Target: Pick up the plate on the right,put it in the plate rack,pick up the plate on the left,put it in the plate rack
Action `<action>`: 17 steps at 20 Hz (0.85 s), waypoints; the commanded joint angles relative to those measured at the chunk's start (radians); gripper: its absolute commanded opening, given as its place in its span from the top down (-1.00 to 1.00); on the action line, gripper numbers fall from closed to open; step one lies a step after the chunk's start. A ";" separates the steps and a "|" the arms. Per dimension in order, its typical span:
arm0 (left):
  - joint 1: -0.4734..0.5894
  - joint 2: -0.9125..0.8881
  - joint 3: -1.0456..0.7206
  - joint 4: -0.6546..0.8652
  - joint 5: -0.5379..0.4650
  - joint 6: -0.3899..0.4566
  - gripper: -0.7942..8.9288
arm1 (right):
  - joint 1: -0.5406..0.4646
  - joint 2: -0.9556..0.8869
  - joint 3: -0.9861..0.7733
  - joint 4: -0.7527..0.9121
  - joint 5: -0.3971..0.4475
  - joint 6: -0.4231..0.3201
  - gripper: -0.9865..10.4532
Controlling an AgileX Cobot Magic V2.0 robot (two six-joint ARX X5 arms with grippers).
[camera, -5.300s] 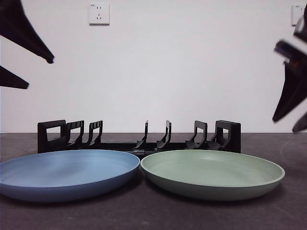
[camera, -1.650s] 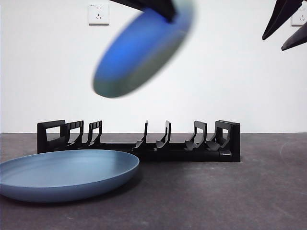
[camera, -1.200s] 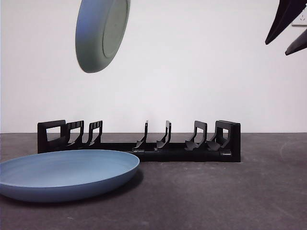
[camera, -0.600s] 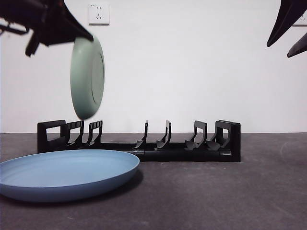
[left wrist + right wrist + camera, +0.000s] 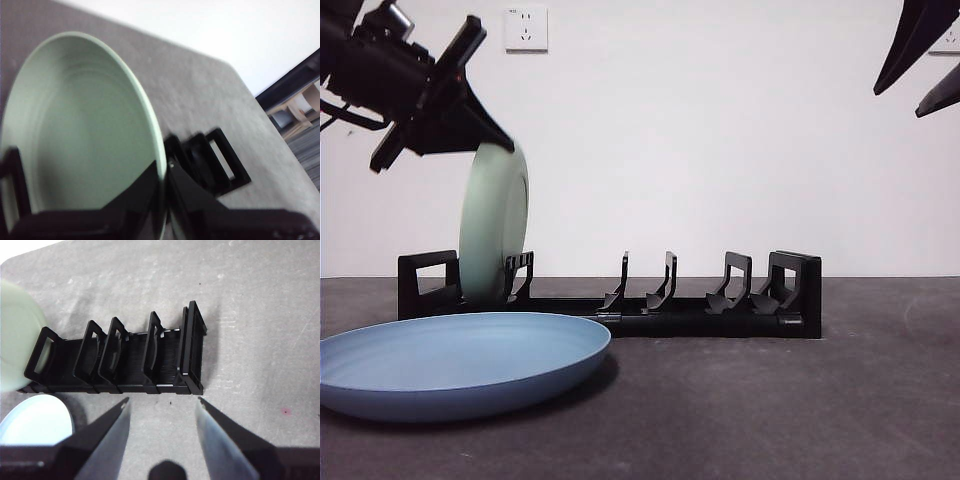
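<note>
Two plates in play: the left gripper is clamped on the rim of the smooth green plate, upright in the ribbed black plastic rack at its left end. Round blue plate lies flat at the bench's front left. Right gripper hangs high, jaws apart.
</note>
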 commanded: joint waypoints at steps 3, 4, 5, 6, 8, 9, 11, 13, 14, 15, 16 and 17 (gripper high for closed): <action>-0.021 0.000 0.003 -0.108 -0.109 0.087 0.84 | 0.001 0.001 -0.004 0.012 0.004 -0.004 0.45; -0.024 0.000 0.003 -0.112 -0.105 0.089 0.84 | 0.001 0.001 -0.004 0.012 0.003 -0.003 0.45; -0.027 0.000 0.003 -0.114 -0.098 0.089 0.81 | 0.001 0.001 -0.004 0.011 0.002 -0.003 0.45; -0.028 0.000 0.003 -0.114 -0.093 0.089 0.61 | 0.001 0.001 -0.004 0.011 0.002 0.000 0.45; -0.028 -0.005 0.004 -0.115 -0.030 0.089 0.13 | 0.002 0.001 -0.004 0.005 -0.005 0.000 0.45; -0.028 -0.013 0.004 -0.122 0.016 0.089 0.13 | 0.003 0.001 -0.004 -0.003 -0.005 -0.001 0.45; -0.029 -0.040 0.004 -0.133 0.083 0.092 0.13 | 0.005 0.001 -0.004 -0.011 -0.016 -0.001 0.45; -0.031 -0.102 0.004 -0.153 0.115 0.114 0.13 | 0.009 0.001 -0.004 -0.008 -0.120 -0.001 0.45; -0.035 -0.154 0.004 -0.171 0.119 0.144 0.13 | 0.020 0.001 -0.004 -0.008 -0.170 -0.001 0.45; -0.038 -0.204 0.004 -0.189 0.121 0.174 0.13 | 0.037 0.002 -0.004 -0.005 -0.189 -0.001 0.45; -0.043 -0.270 0.004 -0.215 0.120 0.219 0.13 | 0.069 0.006 -0.004 0.002 -0.188 -0.001 0.45; -0.049 -0.328 0.004 -0.243 0.119 0.263 0.13 | 0.103 0.013 -0.004 0.009 -0.188 -0.001 0.45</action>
